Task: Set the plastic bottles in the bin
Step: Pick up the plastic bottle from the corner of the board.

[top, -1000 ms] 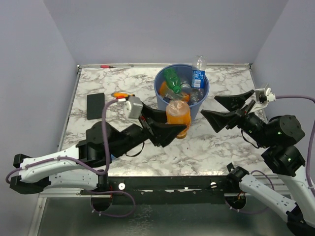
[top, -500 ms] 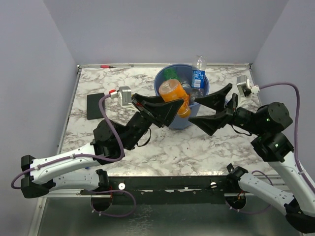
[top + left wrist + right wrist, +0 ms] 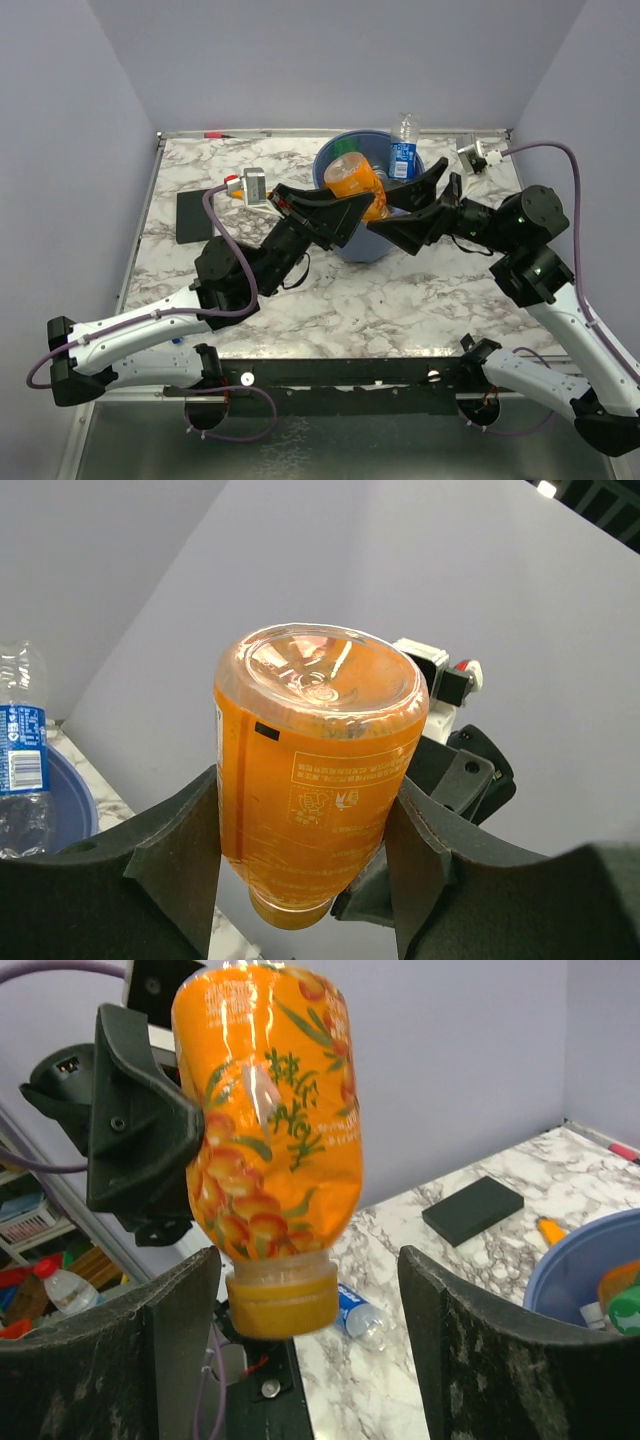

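Smooth translucent orange bottle [image 3: 356, 182], cap lowest, pinched in left gripper [image 3: 345, 212] over the round blue plastic bin [image 3: 360, 248], carried farther over it than before. Right gripper [image 3: 412, 205] spread, now closer alongside.

I see the orange bottle [image 3: 268, 1130] hanging cap-down in the left gripper [image 3: 230, 1140], its cap between the spread fingers [image 3: 180, 1350] of my right gripper [image 3: 305, 1270].

An orange plastic bottle [image 3: 357, 183] hangs cap-down over the round blue plastic bin [image 3: 322, 175]; a clear blue-labelled bottle [image 3: 403, 150] stands upright at its far rim.
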